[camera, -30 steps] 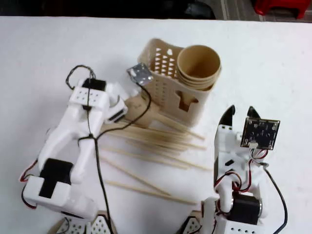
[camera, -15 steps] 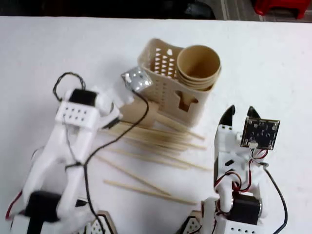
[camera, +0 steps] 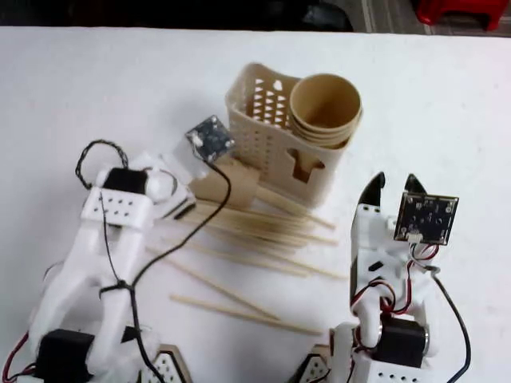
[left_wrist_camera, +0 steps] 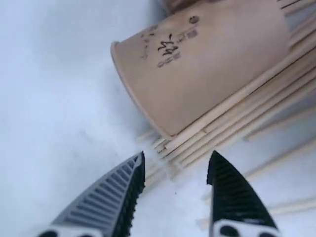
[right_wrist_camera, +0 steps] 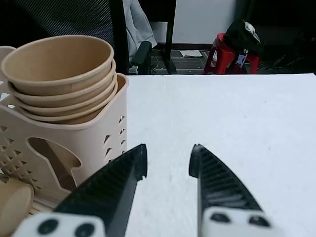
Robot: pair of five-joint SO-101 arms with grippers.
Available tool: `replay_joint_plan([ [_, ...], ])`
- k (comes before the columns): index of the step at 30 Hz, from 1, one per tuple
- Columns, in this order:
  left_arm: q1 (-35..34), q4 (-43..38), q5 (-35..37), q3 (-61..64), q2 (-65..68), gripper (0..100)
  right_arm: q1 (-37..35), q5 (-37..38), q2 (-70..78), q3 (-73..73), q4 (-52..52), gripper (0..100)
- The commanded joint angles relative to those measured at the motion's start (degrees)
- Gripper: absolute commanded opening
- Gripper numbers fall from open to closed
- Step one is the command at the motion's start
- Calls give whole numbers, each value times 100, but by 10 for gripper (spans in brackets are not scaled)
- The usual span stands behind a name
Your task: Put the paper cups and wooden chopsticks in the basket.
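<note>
In the last second the left arm draws back from the basket (camera: 279, 136), away to the left and toward its own base. Its left claw (left_wrist_camera: 177, 158) is open and holds nothing; it hangs low over the near ends of the chopsticks (left_wrist_camera: 237, 118), with the rim of the cup (left_wrist_camera: 197, 69) just ahead of it. The cup, the chopsticks and the right arm are where they were before. So nothing new has gone into the basket. I think the left arm took a little distance to line up a new grasp, most likely on the cup.

A stack (camera: 325, 108) of cups already sits in the basket's right compartment. The one cup left lies on its side, on top of the chopsticks and against the basket wall. The chopsticks are spread flat on the bench (camera: 80, 80), some crossing each other.

The cup covers part of the bundle, so it probably must go first. The thin, flat chopsticks look difficult to pinch. The right claw (camera: 393, 182) is open and empty beside the basket, touching nothing.
</note>
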Motion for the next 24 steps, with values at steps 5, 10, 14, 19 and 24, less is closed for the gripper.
replay_joint_plan([
  [5, -31, -738, 53, -448, 1059, 217, -48, 62, -57, -26, -136, 149],
  [10, 40, -571, 70, -1345, 2053, 217, -48, 62, -57, -26, -136, 149],
  [14, 277, -202, 70, -1653, 2273, 181, -48, 62, -57, -26, -136, 149],
  [19, 716, 316, 62, -1644, 1930, 73, -48, 62, -57, -26, -136, 149],
  [24, 901, 721, 62, -1644, 1613, 24, -48, 62, -57, -26, -136, 149],
])
